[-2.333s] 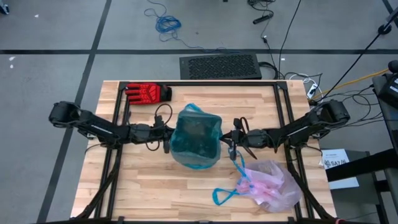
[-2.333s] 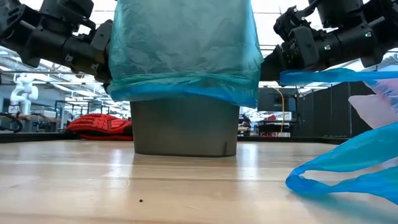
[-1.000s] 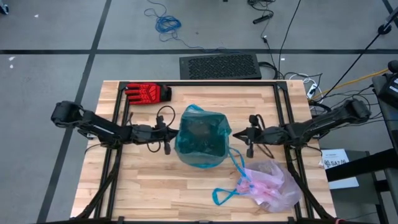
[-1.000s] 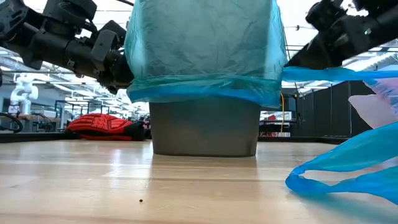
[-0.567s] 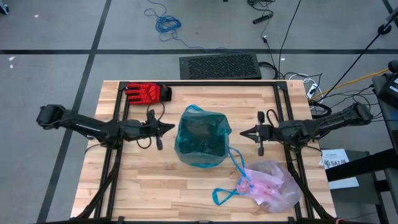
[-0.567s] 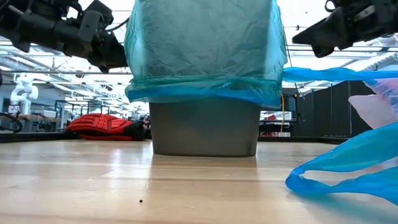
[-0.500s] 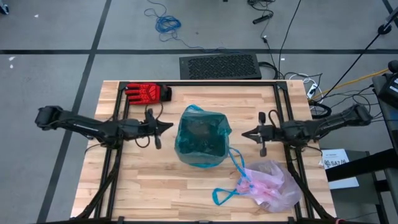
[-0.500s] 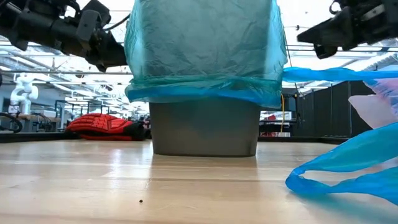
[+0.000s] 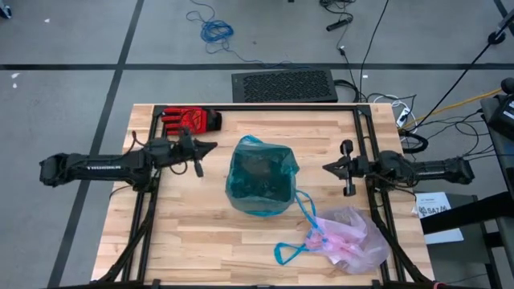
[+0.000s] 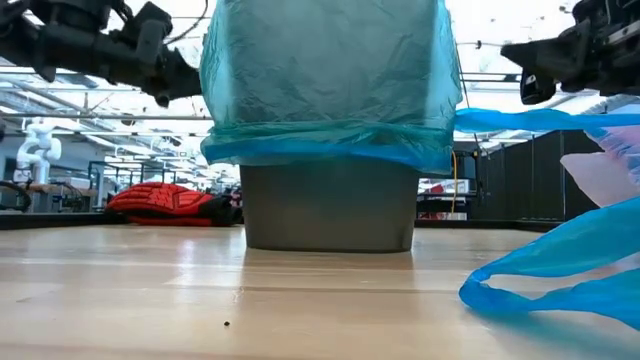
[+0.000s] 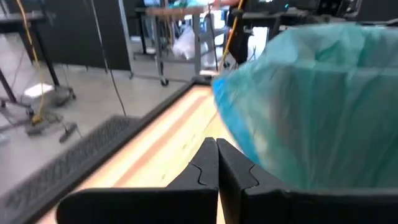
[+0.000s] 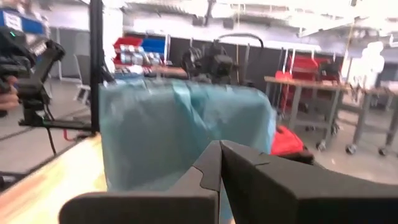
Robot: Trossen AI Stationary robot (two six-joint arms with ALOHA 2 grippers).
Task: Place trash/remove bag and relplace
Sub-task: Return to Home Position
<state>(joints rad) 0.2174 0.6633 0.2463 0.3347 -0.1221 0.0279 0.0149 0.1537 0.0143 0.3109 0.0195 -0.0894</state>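
1. At mid-table stands the bin, with a teal liner draped over its rim and down its sides.
2. Left claw hangs just left of the bin, slightly to the far side, tips pointing at it. Its wrist view shows the fingers pressed together on nothing.
3. Right claw hangs right of the bin, apart from it, likewise clenched and empty.
4. Pink bag lies slumped on the table at the near right, long axis left to right, with its blue loop trailing left. Whether the trash is inside cannot be told.
5. That bag lies on the near side of the right claw, so the right arm is closer to it. The swap looks done, so both arms likely need only draw outward from the bin, the right one keeping above the drawstring.
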